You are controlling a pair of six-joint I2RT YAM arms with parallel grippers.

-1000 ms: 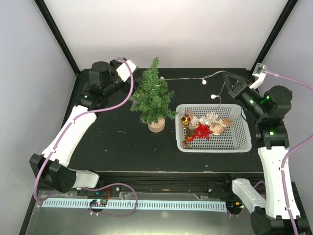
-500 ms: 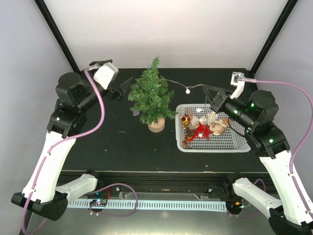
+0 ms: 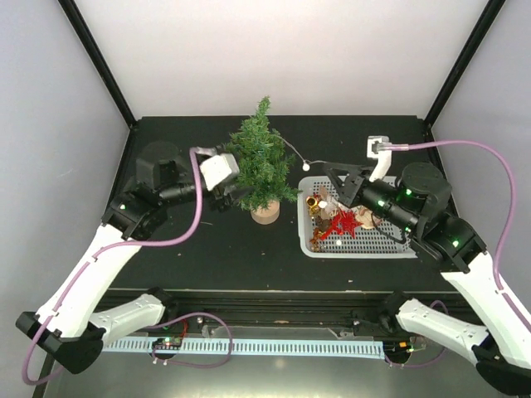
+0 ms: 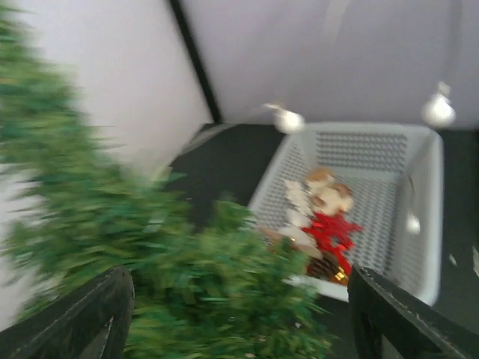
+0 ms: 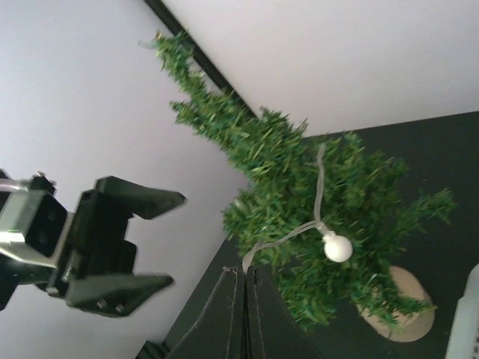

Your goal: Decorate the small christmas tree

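small christmas tree: one, upright, long axis vertical, tip up, on its round wooden base, right at left gripper, jaws apart beside lower branches; right gripper pinched on one light string running from its tip onto tree; one white basket beneath it
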